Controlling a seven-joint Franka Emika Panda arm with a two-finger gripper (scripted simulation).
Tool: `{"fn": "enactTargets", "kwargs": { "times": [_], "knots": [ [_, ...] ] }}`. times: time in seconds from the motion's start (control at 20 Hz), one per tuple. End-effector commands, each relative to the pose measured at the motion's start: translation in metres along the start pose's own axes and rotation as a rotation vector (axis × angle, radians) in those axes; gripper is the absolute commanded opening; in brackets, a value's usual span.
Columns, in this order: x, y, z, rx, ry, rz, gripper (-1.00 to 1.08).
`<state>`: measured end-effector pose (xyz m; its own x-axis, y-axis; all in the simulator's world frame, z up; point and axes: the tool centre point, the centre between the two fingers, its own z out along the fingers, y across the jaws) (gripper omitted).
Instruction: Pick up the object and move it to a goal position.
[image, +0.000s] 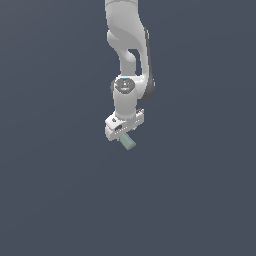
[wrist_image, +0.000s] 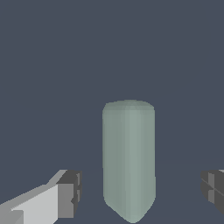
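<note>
The object (image: 129, 142) is a small pale grey-green elongated block with blunt ends, lying on the dark grey surface. In the exterior view it pokes out from under the white gripper (image: 124, 131), toward that view's right. The wrist view shows the object (wrist_image: 129, 157) lengthwise between the two dark finger pads (wrist_image: 70, 192), with a clear gap on each side. The gripper (wrist_image: 141, 192) is open around the block and neither finger touches it.
The white arm (image: 127, 45) comes down from the top of the exterior view. A uniform dark grey surface (image: 200, 200) surrounds the block, and nothing else shows in either view.
</note>
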<state>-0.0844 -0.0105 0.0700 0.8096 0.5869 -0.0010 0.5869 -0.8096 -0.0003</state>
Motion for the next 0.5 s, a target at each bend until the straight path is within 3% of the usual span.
{"fn": "enactTargets", "kwargs": {
  "times": [0.0, 0.45],
  "knots": [
    [-0.001, -0.001, 0.001, 0.0, 0.001, -0.008, 1.0],
    [-0.001, -0.001, 0.019, 0.0, 0.001, -0.006, 1.0]
  ]
}}
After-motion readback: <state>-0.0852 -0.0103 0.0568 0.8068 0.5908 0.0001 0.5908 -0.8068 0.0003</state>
